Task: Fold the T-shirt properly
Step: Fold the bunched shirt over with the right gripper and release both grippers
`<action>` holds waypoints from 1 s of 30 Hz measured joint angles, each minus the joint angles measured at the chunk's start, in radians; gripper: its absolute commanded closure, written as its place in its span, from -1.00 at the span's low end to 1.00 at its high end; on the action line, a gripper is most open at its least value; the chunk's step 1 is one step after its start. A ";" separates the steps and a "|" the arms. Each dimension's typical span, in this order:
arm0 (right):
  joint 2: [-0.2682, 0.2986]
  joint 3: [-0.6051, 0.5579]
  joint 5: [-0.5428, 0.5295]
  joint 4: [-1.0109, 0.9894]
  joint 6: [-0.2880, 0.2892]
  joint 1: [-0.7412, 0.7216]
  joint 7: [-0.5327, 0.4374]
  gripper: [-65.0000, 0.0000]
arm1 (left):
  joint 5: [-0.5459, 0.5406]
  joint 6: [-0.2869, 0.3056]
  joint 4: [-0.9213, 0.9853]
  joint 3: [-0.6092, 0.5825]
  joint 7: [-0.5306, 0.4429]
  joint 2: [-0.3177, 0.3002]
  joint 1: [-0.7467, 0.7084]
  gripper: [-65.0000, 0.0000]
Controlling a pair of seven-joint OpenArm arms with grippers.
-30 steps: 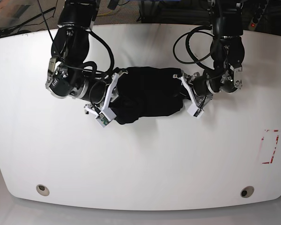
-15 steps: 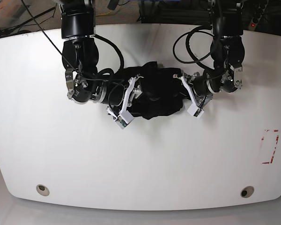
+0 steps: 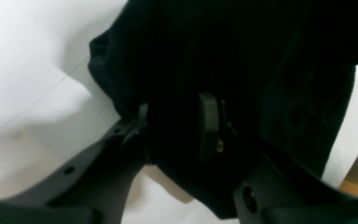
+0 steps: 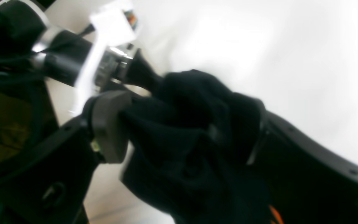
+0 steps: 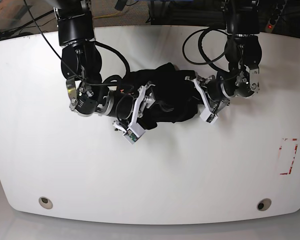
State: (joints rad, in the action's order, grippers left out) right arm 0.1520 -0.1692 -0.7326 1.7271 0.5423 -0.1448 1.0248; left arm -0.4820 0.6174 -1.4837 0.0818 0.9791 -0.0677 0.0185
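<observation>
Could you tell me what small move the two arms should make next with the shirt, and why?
Probably draw the right gripper and left gripper apart. Both are clamped on the T-shirt, which sits bunched in a crumpled heap between them on the table, so spreading would likely flatten it.

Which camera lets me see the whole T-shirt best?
The base view: the whole bunched T-shirt lies on the table between both hands. The wrist views show only dark, blurry close-up folds, with an orange speck in the right one.
</observation>
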 measured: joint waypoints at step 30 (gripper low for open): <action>-0.113 -0.229 0.182 -0.156 -0.007 0.080 -0.116 -0.37 | 0.011 -0.003 -0.244 0.334 0.001 -0.180 -0.116 0.47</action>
State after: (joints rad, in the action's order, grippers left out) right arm 0.0391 -0.3981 -0.5503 1.5715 0.5350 -0.0650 0.9092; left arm -0.4706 0.6144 -1.7275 0.4160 0.9798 -0.2478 -0.0971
